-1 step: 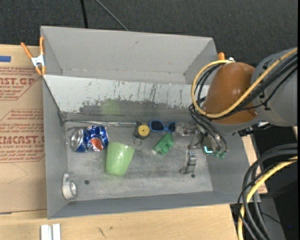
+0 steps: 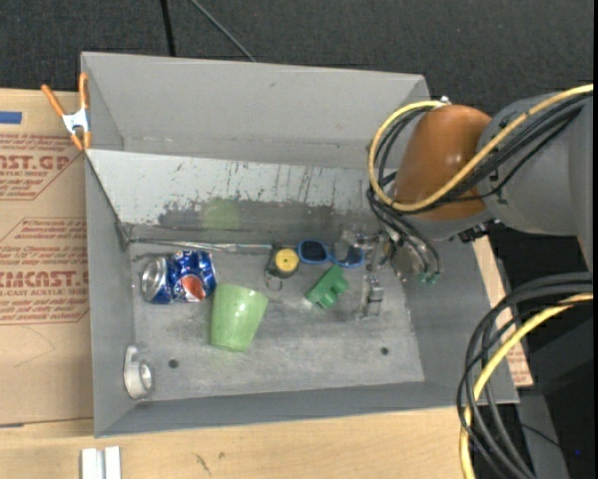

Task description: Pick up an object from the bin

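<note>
My gripper [image 2: 370, 295] is low in the right part of the bin, close above the floor. Just to its left lies a small green block [image 2: 327, 289], tilted, apart from the gripper by a narrow gap. Behind the block sit a pair of blue-framed sunglasses and a small round yellow piece [image 2: 285, 260] near the back wall. Nothing shows between the gripper and the floor.
A pale green cup [image 2: 237, 316] lies on its side in the middle. A crushed blue soda can [image 2: 179, 276] lies left of it. A grey tape roll [image 2: 137, 374] sits in the front left corner. The arm and its yellow cables overhang the right rim.
</note>
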